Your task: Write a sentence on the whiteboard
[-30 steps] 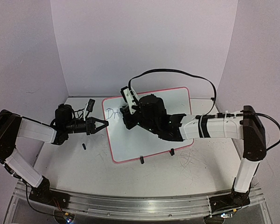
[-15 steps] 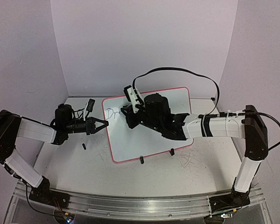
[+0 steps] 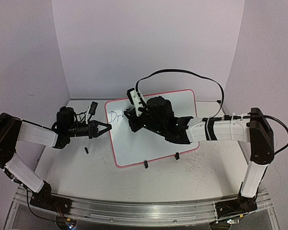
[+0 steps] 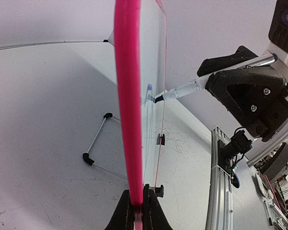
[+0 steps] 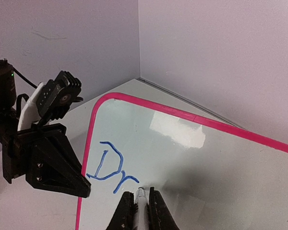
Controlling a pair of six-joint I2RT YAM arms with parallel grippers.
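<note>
Steadying comes first on my left side: the left gripper (image 3: 108, 128) is pinched on the pink-red rim at the left edge of the whiteboard (image 3: 144, 143), and the left wrist view shows that rim running down between its pressed-together fingers. The whiteboard stands propped at a tilt in the middle of the table (image 3: 67, 167), resting on its black clip feet (image 3: 146, 164), with its face turned towards my right arm. Near its upper left corner I read two blue letters (image 5: 110, 167), a "D" and an "r", and nothing else is written; the rest of the face is bare white. Just right of the "r", the marker (image 4: 182, 89) has its dark tip at the surface, touching or a hair off, I cannot tell which. The right gripper (image 5: 140, 200) is clamped around the marker's barrel, fingers snug on both sides. I judge the task barely begun: the grip and the brace are set, one word is started, and nearly the whole sentence is left to write across the open space to the right.
</note>
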